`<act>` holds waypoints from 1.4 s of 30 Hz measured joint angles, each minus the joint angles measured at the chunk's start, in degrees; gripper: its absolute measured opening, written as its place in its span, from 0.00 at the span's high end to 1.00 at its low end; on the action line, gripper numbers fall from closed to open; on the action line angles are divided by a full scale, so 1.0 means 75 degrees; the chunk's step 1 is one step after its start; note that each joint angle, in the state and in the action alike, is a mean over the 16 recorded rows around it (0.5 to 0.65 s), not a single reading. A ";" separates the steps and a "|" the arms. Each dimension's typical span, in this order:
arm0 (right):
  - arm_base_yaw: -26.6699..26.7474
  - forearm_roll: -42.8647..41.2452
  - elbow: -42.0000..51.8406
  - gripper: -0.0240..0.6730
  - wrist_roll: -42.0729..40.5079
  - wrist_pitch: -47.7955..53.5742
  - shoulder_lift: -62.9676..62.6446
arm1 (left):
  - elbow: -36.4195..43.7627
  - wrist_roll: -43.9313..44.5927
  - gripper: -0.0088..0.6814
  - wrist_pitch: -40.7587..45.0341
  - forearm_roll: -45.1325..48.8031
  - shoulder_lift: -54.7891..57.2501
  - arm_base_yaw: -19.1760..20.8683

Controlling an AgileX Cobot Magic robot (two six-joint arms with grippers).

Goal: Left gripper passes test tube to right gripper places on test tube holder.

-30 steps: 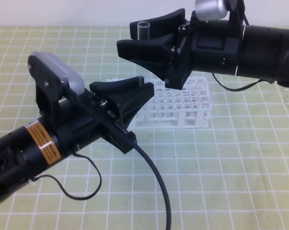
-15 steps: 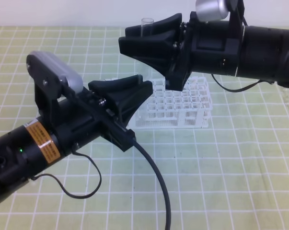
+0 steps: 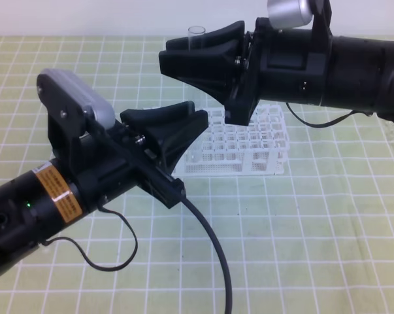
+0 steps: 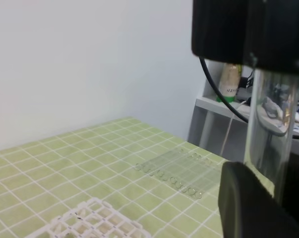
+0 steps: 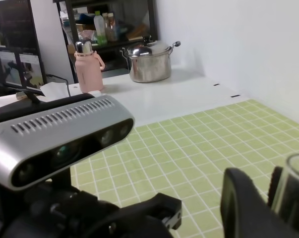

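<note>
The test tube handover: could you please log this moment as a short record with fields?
test tube: upright, open rim showing above the right gripper's fingers
right gripper: closed around the tube, raised above the rack
left gripper: shut, below the right one; the high view does not show whether it touches the tube
test tube holder: white lattice rack on the green grid mat, holes seen look unfilled

The clear glass test tube [image 3: 196, 34] is standing upright above the mat, its open rim showing on top. The white lattice test tube holder [image 3: 249, 147] is sitting flat on the green checked mat.
</note>
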 joint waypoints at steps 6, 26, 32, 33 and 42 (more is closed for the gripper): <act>0.0001 -0.0012 0.0003 0.84 0.0003 -0.0131 0.0000 | -0.0003 0.0318 0.89 0.0165 -0.0012 0.0002 0.0004; -0.0076 0.0060 -0.0041 0.84 -0.0241 -0.2212 -0.0135 | 0.0004 0.1038 0.55 0.0769 -0.0005 -0.0056 0.0338; -0.0078 0.0080 -0.0046 0.84 -0.0323 -0.3363 -0.0402 | 0.0004 0.1071 0.68 0.1291 -0.0120 -0.0220 0.0780; -0.0078 0.0085 -0.0037 0.84 -0.0334 -0.3571 -0.0460 | 0.0004 0.1070 0.70 0.1398 -0.0137 -0.0276 0.0853; -0.0048 0.0130 0.0219 0.84 -0.0361 -0.4990 -0.0986 | 0.0137 0.1003 0.94 0.3142 -0.0303 -0.1819 0.1307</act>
